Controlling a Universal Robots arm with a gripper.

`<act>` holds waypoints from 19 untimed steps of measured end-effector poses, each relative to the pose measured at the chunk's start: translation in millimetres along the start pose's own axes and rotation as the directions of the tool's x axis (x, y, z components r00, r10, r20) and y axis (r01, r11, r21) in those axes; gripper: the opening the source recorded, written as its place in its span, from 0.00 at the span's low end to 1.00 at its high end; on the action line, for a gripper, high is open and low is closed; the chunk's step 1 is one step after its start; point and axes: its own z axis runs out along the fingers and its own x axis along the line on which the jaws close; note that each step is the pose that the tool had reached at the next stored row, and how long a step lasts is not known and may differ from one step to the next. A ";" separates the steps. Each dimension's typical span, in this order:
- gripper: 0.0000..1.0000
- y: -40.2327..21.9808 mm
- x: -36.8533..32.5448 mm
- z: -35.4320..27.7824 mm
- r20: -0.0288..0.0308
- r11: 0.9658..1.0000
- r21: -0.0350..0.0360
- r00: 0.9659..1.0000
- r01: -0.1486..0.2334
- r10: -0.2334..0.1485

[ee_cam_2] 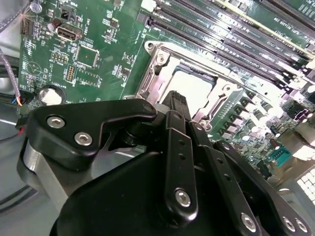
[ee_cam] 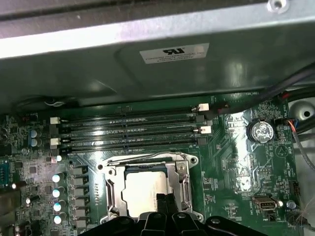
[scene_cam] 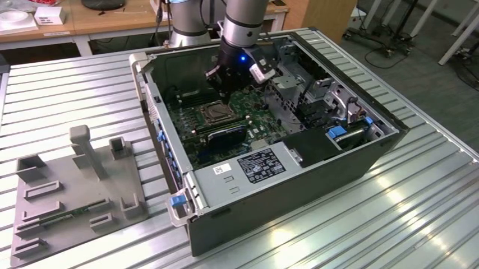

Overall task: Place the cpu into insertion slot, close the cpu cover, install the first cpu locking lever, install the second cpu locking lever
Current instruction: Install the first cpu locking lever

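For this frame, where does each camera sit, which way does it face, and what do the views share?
Exterior view: off the arm, above, looking down into the open computer case; arm and gripper show.
First wrist view: on the arm, facing the cpu under the cpu cover, memory slots beyond.
Second wrist view: behind the gripper, facing the same socket.
Both wrist views share cpu and gripper.

Robotics lab: slatted aluminium table (scene_cam: 67,95)
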 end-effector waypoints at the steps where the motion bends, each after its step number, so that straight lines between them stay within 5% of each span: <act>1: 0.11 0.0 0.1 0.0 0.002 1.000 0.000 1.000 0.000 0.000; 3: 0.11 -0.1 0.8 -0.1 0.018 1.000 -0.001 1.000 0.001 -0.001; 5: 0.11 -0.2 2.6 0.2 0.050 1.000 -0.005 0.999 0.003 -0.003; 6: 0.11 -0.3 3.2 0.3 0.057 1.000 -0.006 0.998 0.004 -0.003; 19: 0.11 -2.3 24.4 2.3 0.066 1.000 -0.006 0.998 0.004 -0.004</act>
